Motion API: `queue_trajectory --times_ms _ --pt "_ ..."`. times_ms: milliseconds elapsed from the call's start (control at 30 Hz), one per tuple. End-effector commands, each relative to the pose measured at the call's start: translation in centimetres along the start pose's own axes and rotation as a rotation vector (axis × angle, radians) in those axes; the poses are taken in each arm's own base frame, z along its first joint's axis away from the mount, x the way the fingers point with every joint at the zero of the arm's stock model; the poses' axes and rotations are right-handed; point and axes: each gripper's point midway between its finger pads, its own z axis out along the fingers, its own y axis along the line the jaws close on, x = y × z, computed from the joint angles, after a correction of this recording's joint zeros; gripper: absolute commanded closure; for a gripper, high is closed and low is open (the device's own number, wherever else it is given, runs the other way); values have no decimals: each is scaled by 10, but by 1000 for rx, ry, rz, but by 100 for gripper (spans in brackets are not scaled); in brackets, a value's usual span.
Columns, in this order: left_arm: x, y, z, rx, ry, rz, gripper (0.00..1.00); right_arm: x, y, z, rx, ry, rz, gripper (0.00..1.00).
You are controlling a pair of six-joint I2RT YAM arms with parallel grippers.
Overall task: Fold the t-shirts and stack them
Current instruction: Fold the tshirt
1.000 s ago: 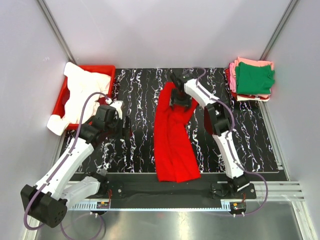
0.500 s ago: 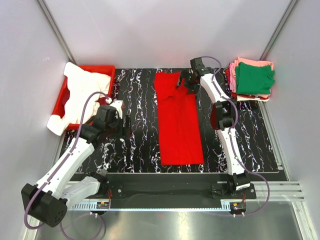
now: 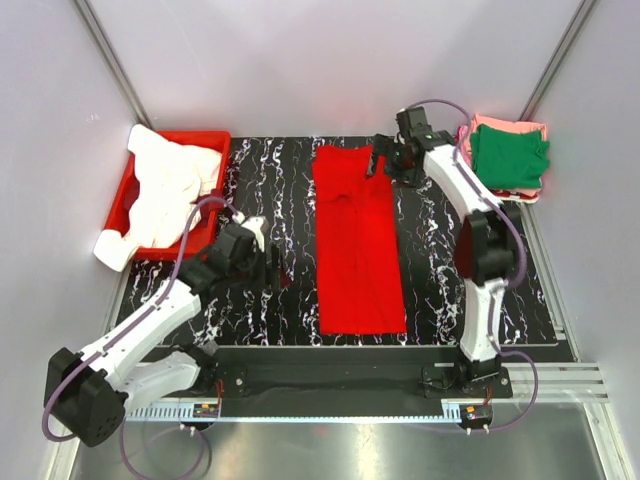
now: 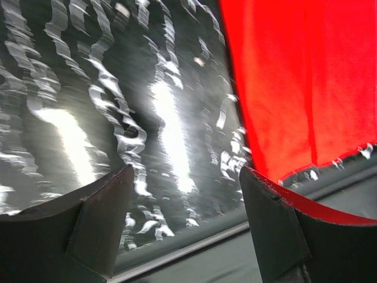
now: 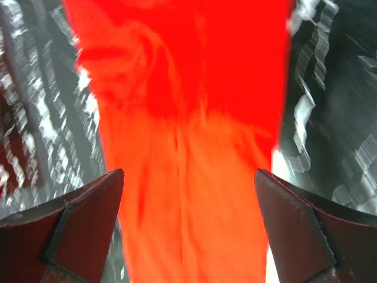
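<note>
Right gripper [image 3: 385, 160] [image 5: 188, 174]: fingers spread wide and empty. It hangs at the far right corner of the red t-shirt [image 3: 358, 250] [image 5: 188, 88], having let go of the cloth it lifted a second ago.
Red t-shirt: now flat, a long folded strip on the mat [image 3: 270, 190], under and left of the right gripper; earlier it was bunched and raised.
Left gripper [image 3: 272, 268] [image 4: 185, 171]: fingers apart, empty, low over the mat. The shirt [image 4: 294, 76] is to its right, nearer than before.
Folded stack [image 3: 505, 158]: green on top, just right of the right gripper, unchanged.
White t-shirt [image 3: 165, 190]: draped over the red bin [image 3: 200, 135], far-left of the left gripper.
</note>
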Motion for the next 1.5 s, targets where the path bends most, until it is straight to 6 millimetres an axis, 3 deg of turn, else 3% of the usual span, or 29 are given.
queue_trajectory --times_ms 0,33,67,100,133,167,200,233,267,300,367,400,467,500,600,833,1167,1333,1467 --pt "5 -29 15 127 -16 -140 22 -20 13 -95 -17 -195 -47 0" --pt "11 -32 19 152 0 -158 22 12 -5 -88 20 -123 -28 0" --pt "20 -36 28 173 11 -166 22 23 -6 -113 17 -139 9 0" --pt "24 -40 32 185 24 -188 22 40 -15 -116 37 -120 40 0" --pt "29 -42 36 196 37 -194 22 83 -35 -103 73 -37 72 0" --pt "38 -49 43 212 58 -198 23 95 -35 -121 52 -62 130 2" --pt "41 -53 46 226 67 -200 23 116 -41 -122 50 -34 171 6" --pt "46 -57 50 240 83 -204 23 158 -57 -110 66 34 206 8" --pt "54 -62 57 251 105 -206 23 170 -54 -122 30 18 265 11" --pt "57 -65 59 257 118 -230 23 211 -67 -114 39 100 307 17" --pt "69 -68 65 248 144 -245 24 231 -63 -122 -15 94 368 21" --pt "73 -69 66 242 152 -249 24 259 -73 -118 9 141 388 22" --pt "83 -72 69 225 170 -247 25 274 -72 -126 -11 131 411 23" --pt "87 -72 70 214 180 -243 25 288 -80 -124 17 147 420 25" --pt "97 -71 72 179 199 -241 26 310 -89 -126 48 175 431 31" --pt "124 -69 78 133 260 -255 32 341 -85 -118 54 247 434 43" --pt "142 -66 80 79 299 -285 36 355 -89 -119 88 260 426 60" --pt "146 -64 83 58 311 -292 39 359 -88 -115 75 271 425 78" --pt "146 -66 85 62 315 -291 56 360 -87 -113 70 274 422 92"
